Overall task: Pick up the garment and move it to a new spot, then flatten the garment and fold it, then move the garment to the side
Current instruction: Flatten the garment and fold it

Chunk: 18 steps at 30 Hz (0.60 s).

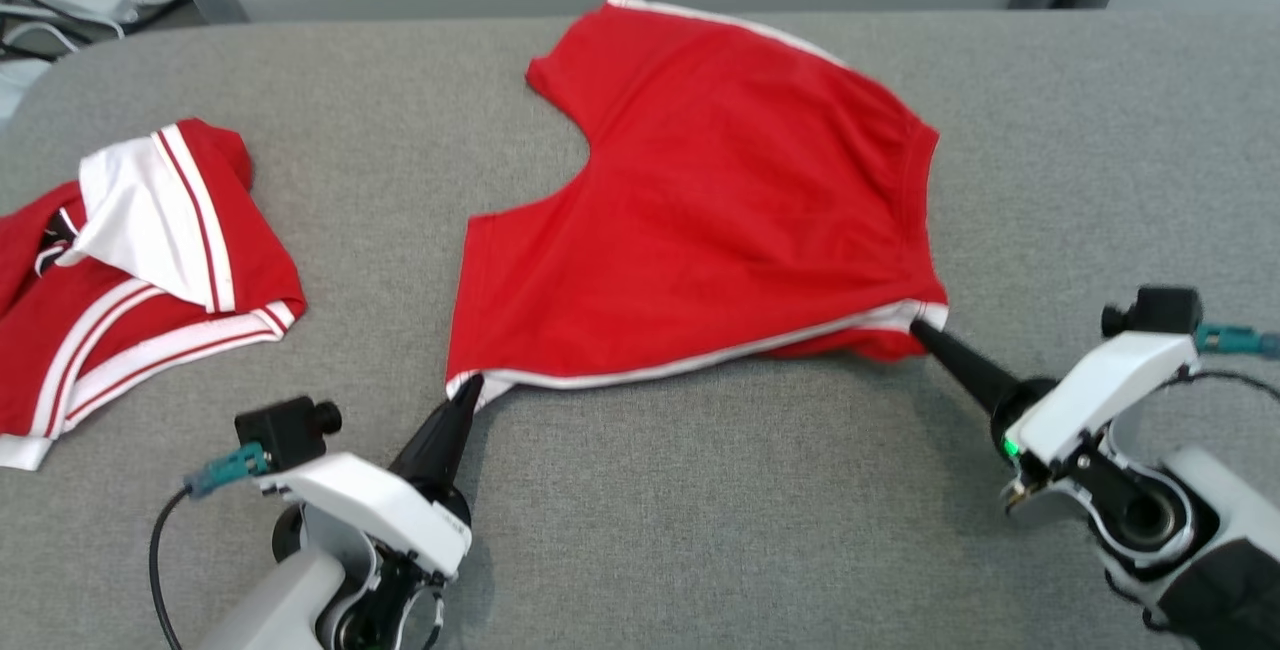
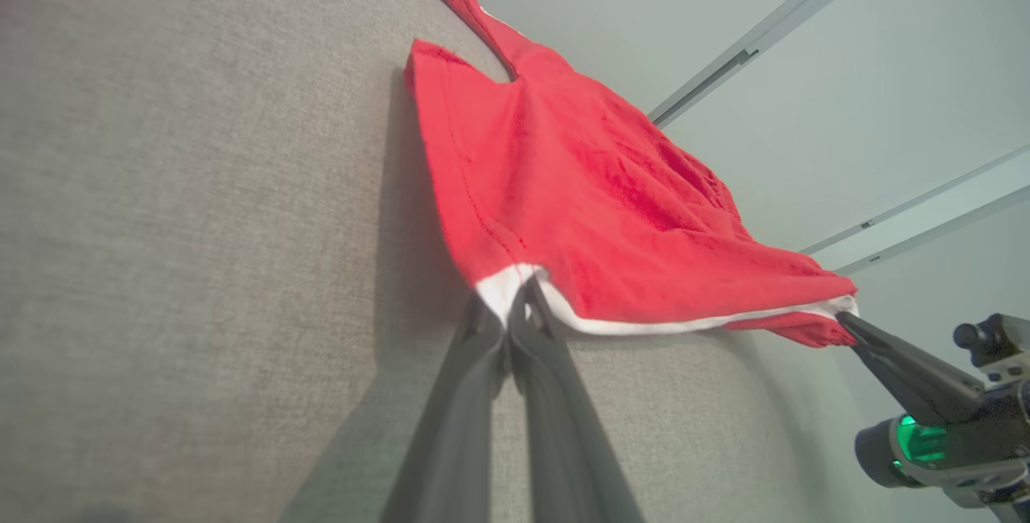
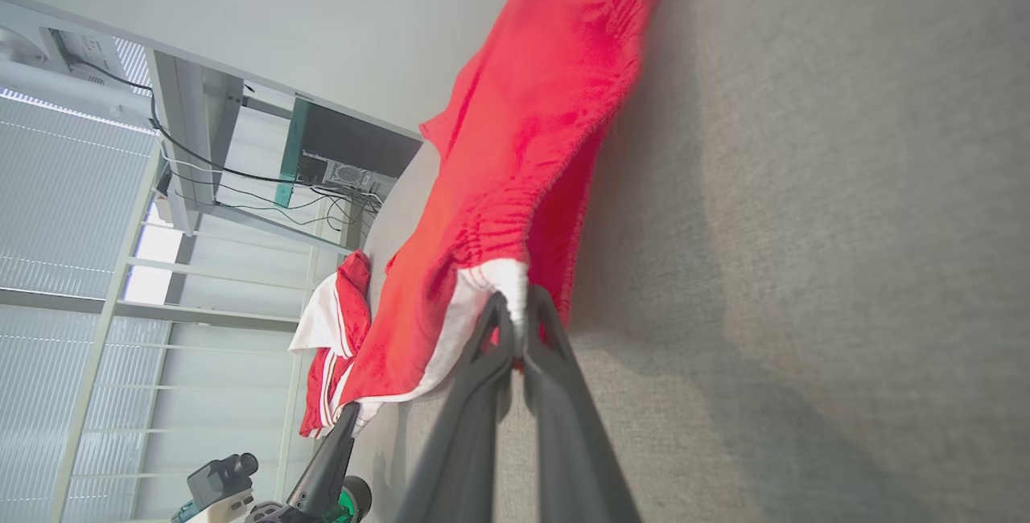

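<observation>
Left pincer [image 1: 468,388] is pinched tight on the white-trimmed near-left corner of the red garment [image 1: 720,200]. The right pincer [image 1: 918,327] is clamped on its near-right corner, at the waistband end. Between them the white-striped near edge runs straight from left to right. The garment lies spread on the middle of the grey table [image 1: 700,550], long axis left to right. Its gathered waist faces right, and one leg angles off toward the far left. A crumpled red-and-white garment [image 1: 130,270] lies well apart at the left.

Red garment [image 1: 720,200] w/ white trim; grey table [image 1: 750,530]; red-white striped top [image 1: 130,270].
</observation>
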### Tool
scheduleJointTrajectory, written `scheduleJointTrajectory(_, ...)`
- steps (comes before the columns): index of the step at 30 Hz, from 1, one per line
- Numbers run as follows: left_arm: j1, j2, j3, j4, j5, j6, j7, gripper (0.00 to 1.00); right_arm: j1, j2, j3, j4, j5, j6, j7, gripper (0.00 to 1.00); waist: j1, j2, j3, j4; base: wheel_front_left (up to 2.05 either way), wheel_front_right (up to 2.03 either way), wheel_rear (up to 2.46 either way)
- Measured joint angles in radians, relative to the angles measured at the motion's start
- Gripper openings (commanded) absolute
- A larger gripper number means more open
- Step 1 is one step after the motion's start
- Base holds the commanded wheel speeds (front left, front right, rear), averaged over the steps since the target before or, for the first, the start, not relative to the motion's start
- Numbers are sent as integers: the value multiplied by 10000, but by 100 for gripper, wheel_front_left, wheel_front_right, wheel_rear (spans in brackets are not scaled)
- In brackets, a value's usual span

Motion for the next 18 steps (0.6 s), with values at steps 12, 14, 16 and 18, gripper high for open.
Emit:
scheduleJointTrajectory(12, 1836, -278, 600, -31, 370, 0, 0, 0, 1862, 295, -128, -71, 92, 0, 217, 0, 0, 0, -1330, -3, 0, 0, 0)
scheduleJointTrajectory(14, 2047, -301, 685, -36, 389, 0, 0, 0, 2059, 359, -192, -71, 92, 0, 240, 0, 0, 0, -1464, 6, 0, 0, 0)
scheduleJointTrajectory(16, 2197, -320, 752, -50, 477, 0, 0, 0, 2232, 412, -242, -71, 79, 0, 314, 0, 0, 0, -1550, 20, 0, 0, 0)
scheduleJointTrajectory(18, 2319, -318, 757, -40, 683, 0, 0, 0, 2321, 447, -299, -54, 23, 0, 316, 0, 0, 0, -1601, 23, 0, 0, 0)
